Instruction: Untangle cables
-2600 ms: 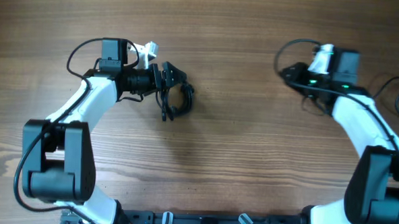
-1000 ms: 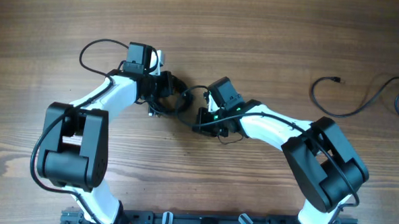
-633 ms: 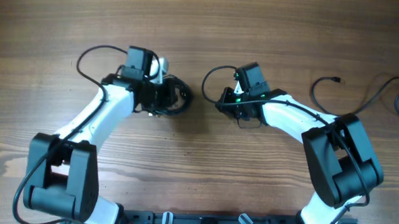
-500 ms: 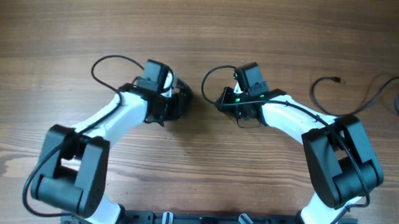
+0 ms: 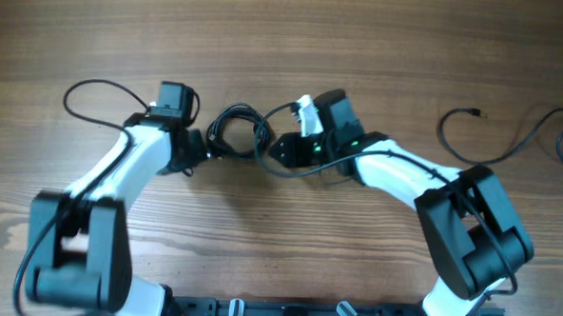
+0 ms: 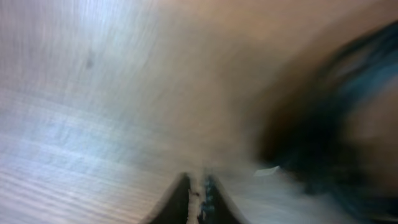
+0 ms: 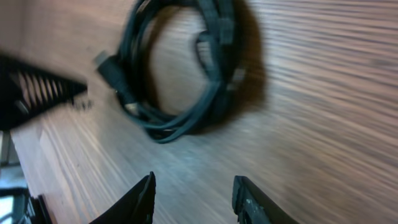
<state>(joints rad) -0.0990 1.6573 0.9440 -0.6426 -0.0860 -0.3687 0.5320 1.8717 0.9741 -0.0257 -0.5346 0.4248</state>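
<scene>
The cables are a small coiled bundle (image 5: 235, 132) of thin black cords lying on the wooden table between my two grippers. My left gripper (image 5: 202, 147) sits just left of the bundle. In the blurred left wrist view its fingertips (image 6: 199, 196) stand almost together with nothing between them, and the bundle is a dark smear (image 6: 323, 137) to the right. My right gripper (image 5: 274, 148) is just right of the bundle. In the right wrist view it (image 7: 194, 196) is open and empty, with the coil (image 7: 221, 62) and a plug end (image 7: 112, 71) ahead of it.
A separate loose black cable (image 5: 481, 162) curves across the table at the far right, its plug end (image 5: 476, 112) pointing right. Both white arms reach in from the near edge. The left gripper's dark tip (image 7: 37, 93) shows at the left of the right wrist view.
My left gripper has drawn back to the left, off the bundle. My right gripper has moved left toward the bundle and has stayed open. The bundle has shifted slightly left.
</scene>
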